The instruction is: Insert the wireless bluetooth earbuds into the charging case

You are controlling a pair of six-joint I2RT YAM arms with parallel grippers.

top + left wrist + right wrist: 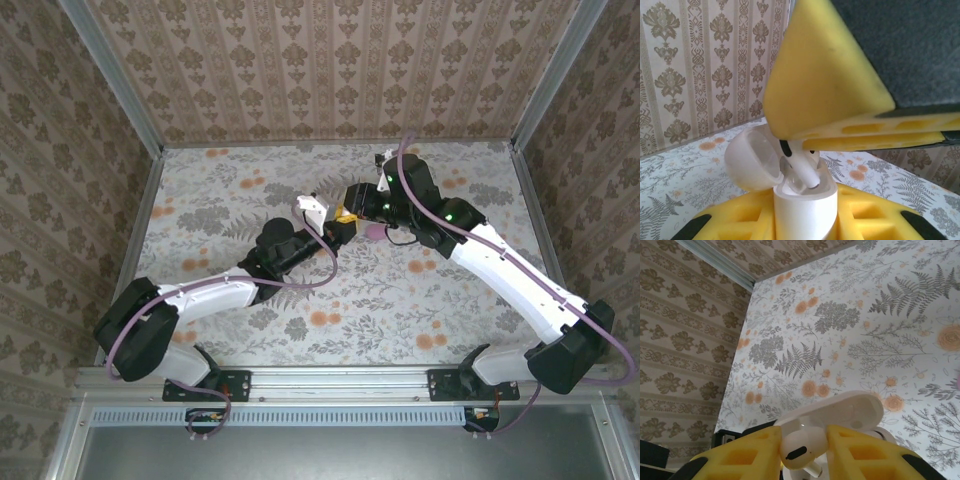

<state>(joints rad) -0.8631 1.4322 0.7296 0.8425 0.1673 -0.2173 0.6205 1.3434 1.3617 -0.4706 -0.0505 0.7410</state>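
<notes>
Right gripper (803, 440) is pinching a white earbud (797, 451), its stem seemingly resting inside the open white case (802, 200), which the left gripper (805, 222) is clamping upright.

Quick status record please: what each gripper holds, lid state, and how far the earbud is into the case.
left gripper: shut on the white charging case, held upright
right gripper: shut on a white earbud, above the case
case lid: open, swung aside
earbud position: stem tip down in the case opening, head above the rim, not seated
pink item: on the table beside the grippers, too small to identify
</notes>
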